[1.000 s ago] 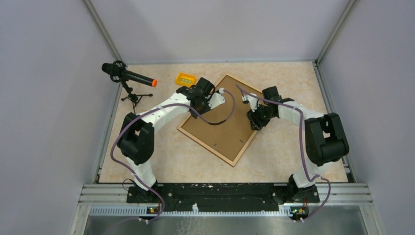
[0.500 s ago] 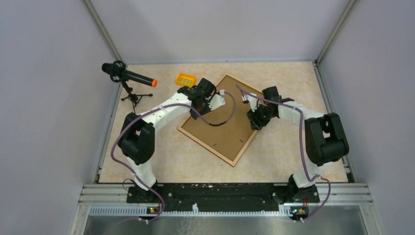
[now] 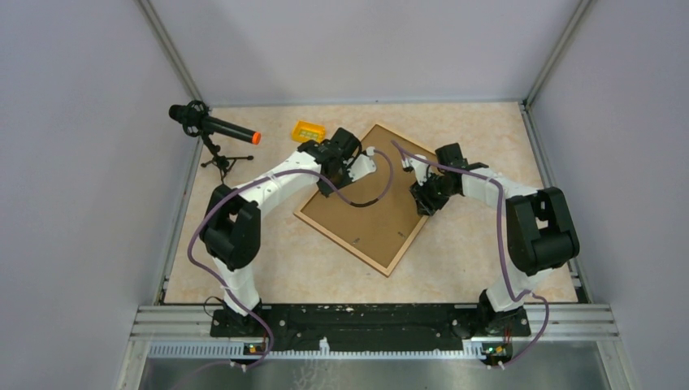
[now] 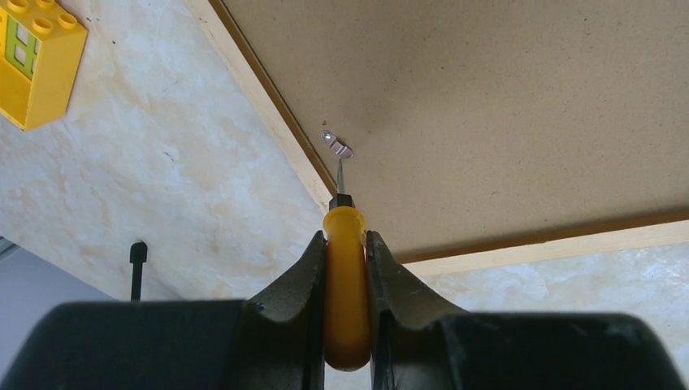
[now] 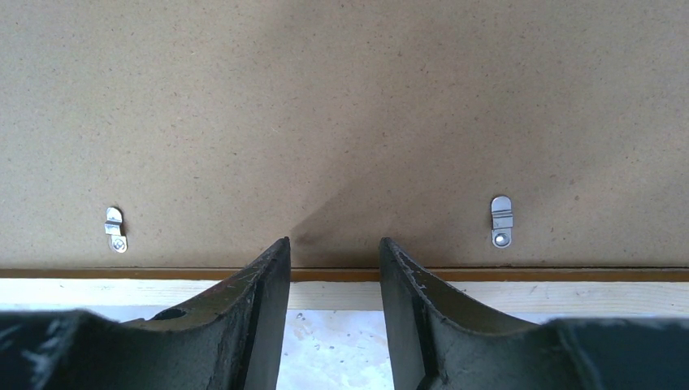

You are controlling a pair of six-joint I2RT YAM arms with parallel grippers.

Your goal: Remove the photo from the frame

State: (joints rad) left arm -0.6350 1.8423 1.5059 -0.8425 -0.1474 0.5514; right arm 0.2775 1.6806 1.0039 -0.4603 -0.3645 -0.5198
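Now, left gripper (image 4: 347, 240): clamped narrowly on a yellow-handled screwdriver (image 4: 346, 317), its tip at a metal clip (image 4: 336, 147) straight ahead.
Frame (image 3: 367, 219): face down between both arms, long axis slanting far to near; the left arm is nearer that clip.
Photo: hidden under the fibreboard back (image 5: 341, 97).
Right gripper (image 5: 333, 253): half open, empty, over the frame's right edge between two other clips (image 5: 501, 219).

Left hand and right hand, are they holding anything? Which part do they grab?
The left hand grips a screwdriver by its yellow handle. The right hand is open and holds nothing.
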